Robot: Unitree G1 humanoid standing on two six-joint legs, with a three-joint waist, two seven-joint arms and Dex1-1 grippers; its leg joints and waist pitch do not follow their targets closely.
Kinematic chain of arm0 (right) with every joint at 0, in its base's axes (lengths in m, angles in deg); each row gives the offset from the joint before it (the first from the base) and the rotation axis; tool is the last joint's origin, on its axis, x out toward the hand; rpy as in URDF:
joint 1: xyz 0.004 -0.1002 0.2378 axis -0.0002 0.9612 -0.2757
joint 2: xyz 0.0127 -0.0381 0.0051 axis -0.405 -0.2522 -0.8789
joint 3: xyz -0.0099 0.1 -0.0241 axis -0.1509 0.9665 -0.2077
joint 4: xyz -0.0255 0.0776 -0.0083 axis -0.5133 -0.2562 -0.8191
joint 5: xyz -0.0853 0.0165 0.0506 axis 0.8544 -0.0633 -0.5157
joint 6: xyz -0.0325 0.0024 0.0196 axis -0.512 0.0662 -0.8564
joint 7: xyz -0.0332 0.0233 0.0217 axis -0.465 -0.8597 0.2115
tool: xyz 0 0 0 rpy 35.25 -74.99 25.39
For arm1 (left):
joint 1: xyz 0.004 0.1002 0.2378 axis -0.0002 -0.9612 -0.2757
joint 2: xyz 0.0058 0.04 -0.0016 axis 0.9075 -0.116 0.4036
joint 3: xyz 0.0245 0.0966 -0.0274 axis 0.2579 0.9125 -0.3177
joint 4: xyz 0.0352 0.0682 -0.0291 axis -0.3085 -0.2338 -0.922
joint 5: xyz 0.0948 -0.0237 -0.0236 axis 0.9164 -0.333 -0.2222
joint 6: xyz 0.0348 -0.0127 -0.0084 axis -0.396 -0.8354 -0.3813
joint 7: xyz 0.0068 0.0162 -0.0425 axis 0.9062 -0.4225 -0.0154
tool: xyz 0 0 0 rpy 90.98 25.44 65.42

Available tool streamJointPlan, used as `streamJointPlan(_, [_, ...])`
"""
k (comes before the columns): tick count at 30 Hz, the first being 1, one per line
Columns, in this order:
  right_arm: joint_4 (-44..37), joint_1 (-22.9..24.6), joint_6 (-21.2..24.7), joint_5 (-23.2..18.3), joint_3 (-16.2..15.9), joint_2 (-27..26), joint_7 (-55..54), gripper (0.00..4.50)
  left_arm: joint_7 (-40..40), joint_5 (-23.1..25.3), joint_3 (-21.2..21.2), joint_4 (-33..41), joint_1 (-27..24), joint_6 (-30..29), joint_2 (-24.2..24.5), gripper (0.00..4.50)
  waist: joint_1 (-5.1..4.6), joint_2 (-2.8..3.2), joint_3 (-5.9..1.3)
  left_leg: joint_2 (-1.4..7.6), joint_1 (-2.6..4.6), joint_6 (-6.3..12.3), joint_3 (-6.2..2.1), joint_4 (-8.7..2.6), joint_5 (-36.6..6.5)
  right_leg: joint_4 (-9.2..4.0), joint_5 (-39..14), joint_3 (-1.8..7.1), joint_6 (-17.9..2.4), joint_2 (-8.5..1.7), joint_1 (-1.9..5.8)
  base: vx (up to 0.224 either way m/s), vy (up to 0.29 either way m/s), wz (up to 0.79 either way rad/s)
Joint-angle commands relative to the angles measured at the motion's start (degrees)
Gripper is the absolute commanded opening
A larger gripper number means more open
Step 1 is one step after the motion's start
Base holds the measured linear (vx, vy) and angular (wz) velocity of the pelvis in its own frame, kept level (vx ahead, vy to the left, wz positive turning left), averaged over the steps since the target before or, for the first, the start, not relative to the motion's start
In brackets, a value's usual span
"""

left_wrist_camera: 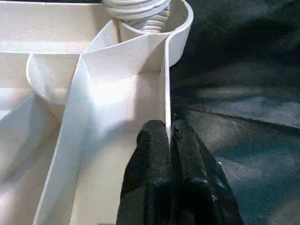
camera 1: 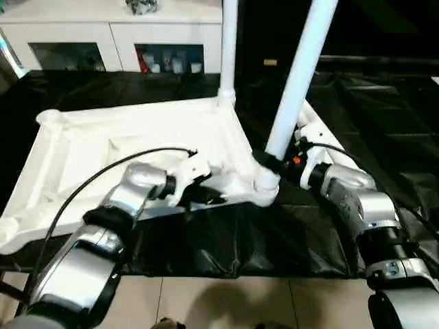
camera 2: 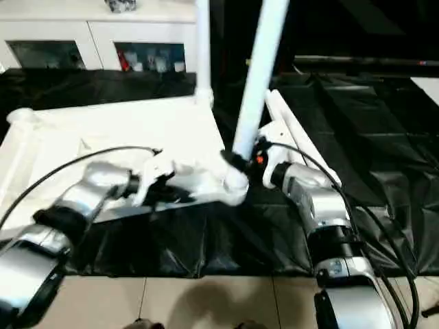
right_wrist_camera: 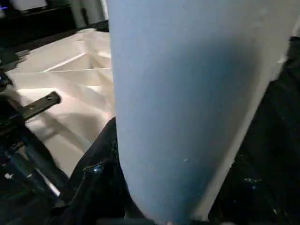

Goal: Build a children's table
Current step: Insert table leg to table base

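Note:
The white tabletop (camera 1: 137, 137) lies underside up on a black sheet, ribs showing. One white leg (camera 1: 228, 48) stands upright in its far right corner socket. A second leg (camera 1: 302, 75) leans in the near right socket (camera 1: 266, 184). My right gripper (camera 1: 281, 164) is shut on this leg just above the socket; in the right wrist view the leg (right_wrist_camera: 187, 93) sits against a black finger (right_wrist_camera: 101, 173). My left gripper (left_wrist_camera: 169, 136) is shut on the tabletop's thin near rim (left_wrist_camera: 166, 93), close to that socket. Another leg (camera 2: 288, 120) lies on the sheet, right of the tabletop.
A white cabinet with glass doors (camera 1: 110, 34) stands behind the work. The black sheet (camera 1: 384, 103) spreads wide to the right. Tiled floor (camera 1: 226, 301) shows at the front edge, below my silver forearms.

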Motion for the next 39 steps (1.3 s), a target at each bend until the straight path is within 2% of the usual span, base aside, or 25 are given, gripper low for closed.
streamJointPlan(1, [0.5,0.4,1.0,0.5,-1.3,-0.2,0.9,1.88,-1.6,-2.6,-1.4,1.7,-0.2,0.2,-0.3,0.0,0.18,-0.32,-4.19,1.53,1.54,0.46,-0.69,-4.3,-19.5,-4.21,-18.5,1.25,-13.1,-2.2,2.52,0.0,0.0,0.0])
streamJointPlan(4, [0.7,0.5,1.3,0.7,-1.6,-0.4,1.4,1.88,-1.0,-2.0,-1.7,1.3,-0.3,0.1,0.0,0.0,0.13,-0.29,-4.16,1.46,1.65,0.08,-0.71,-4.29,-20.2,-4.45,-20.2,1.31,-12.4,-2.29,2.4,0.0,0.0,0.0])
streamJointPlan(5, [0.8,0.5,1.4,0.7,-1.8,-0.4,1.7,1.88,-1.0,-1.9,-1.8,1.2,-0.3,-0.1,0.0,0.0,0.11,-0.46,-4.15,1.44,1.64,0.05,-0.73,-4.31,-20.2,-4.5,-20.9,1.33,-12.1,-2.3,2.36,0.0,0.0,0.0])
streamJointPlan(8, [-1.0,1.1,2.4,0.5,-2.2,0.1,2.8,1.88,-0.7,-1.5,-2.2,0.6,-0.2,0.0,0.0,0.0,0.12,-0.28,-4.12,1.47,1.66,0.05,-0.73,-4.36,-20.1,-4.53,-20.6,1.36,-11.9,-2.2,2.29,0.0,0.0,0.0])
streamJointPlan(11, [-2.3,1.6,3.1,0.3,-2.3,0.8,3.7,1.88,-0.7,-1.8,-2.6,1.4,-0.4,-0.5,0.0,0.0,0.15,-0.34,-4.12,1.46,1.62,0.03,-0.74,-4.41,-20.3,-4.56,-21.0,1.36,-11.6,-2.2,2.33,0.0,0.0,0.0])
streamJointPlan(27, [-4.0,2.6,4.2,0.7,-2.1,1.7,3.8,1.88,-0.9,-1.9,-3.1,1.7,0.0,-0.9,-0.1,0.0,0.15,-0.52,-4.13,1.45,1.56,0.22,-0.69,-4.36,-19.6,-4.58,-20.6,1.44,-11.8,-2.29,2.28,0.0,0.0,0.0])
streamJointPlan(29, [-3.2,2.6,3.4,0.6,-1.4,1.1,2.7,1.88,-0.7,-1.8,-3.1,1.5,0.1,-1.1,-0.1,0.0,0.12,-0.5,-4.06,1.42,1.57,0.15,-0.69,-4.37,-19.9,-4.67,-21.3,1.43,-11.6,-2.28,2.2,0.0,0.0,0.0])
streamJointPlan(34, [-0.4,3.3,2.3,-3.3,3.8,-0.9,0.1,1.88,0.2,-2.0,-3.5,1.6,0.3,-1.7,-0.6,0.0,-0.05,-0.41,-3.99,1.41,1.7,-0.11,-0.78,-4.41,-21.2,-5.03,-23.0,1.45,-11.3,-2.44,2.05,0.0,0.0,0.0])
streamJointPlan(39, [0.1,5.9,1.1,-6.3,7.8,-2.5,-1.8,1.88,1.4,-1.7,-3.7,1.2,0.6,-1.5,-0.8,0.0,0.01,-0.15,-4.16,1.41,1.61,0.12,-0.76,-4.46,-20.3,-4.73,-20.3,1.41,-12.0,-2.3,2.23,0.0,0.0,0.0])
